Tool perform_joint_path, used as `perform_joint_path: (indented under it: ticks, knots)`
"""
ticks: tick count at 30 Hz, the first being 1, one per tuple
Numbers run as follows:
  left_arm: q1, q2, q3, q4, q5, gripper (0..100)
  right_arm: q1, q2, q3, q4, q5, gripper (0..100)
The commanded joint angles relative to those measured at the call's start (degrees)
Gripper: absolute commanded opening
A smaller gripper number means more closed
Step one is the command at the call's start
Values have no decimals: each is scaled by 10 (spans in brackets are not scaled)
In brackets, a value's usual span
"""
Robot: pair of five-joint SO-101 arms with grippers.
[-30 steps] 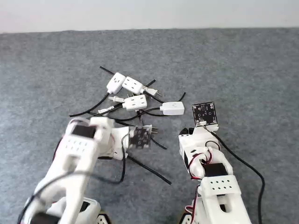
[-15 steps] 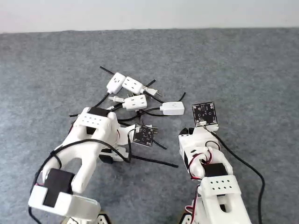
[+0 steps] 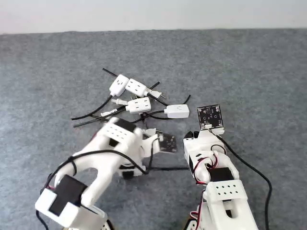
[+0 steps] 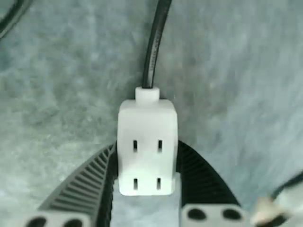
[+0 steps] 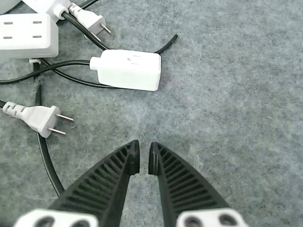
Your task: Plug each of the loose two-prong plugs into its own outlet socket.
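Note:
My left gripper is shut on a white two-socket outlet block, held just above the grey carpet, with its black cord running away from it. The left arm sits front-centre in the high view, close to my right arm. My right gripper hangs low over bare carpet, its fingers closed to a thin slit with nothing between them. Ahead of it lie a white outlet block and a loose two-prong plug. Another plug lies among the outlets farther back.
Three more white outlet blocks sit in a tangle of black cords left of centre. A further plug lies beside them. One cord runs on the carpet between the arms. Open carpet spreads to the right.
The left arm has swung to the right toward the right arm and just closed on the outlet block, and the black cord has shifted a little. The right arm has not moved.

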Motion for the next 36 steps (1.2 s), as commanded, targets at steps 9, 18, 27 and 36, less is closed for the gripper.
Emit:
perform_joint_path:
  ticks: [9,18,27,36]
  knots:
    - [39,-2,0,-88,447,13,0,-9,-7,-11,7,61]
    - [-3,-3,13,-117,532,13,60,-23,-23,-11,-6,58]
    - [-1,-3,17,-113,532,13,184,-79,-27,-8,-173,108]
    - [100,-150,133,-158,504,12,168,-79,-18,-10,-191,144]
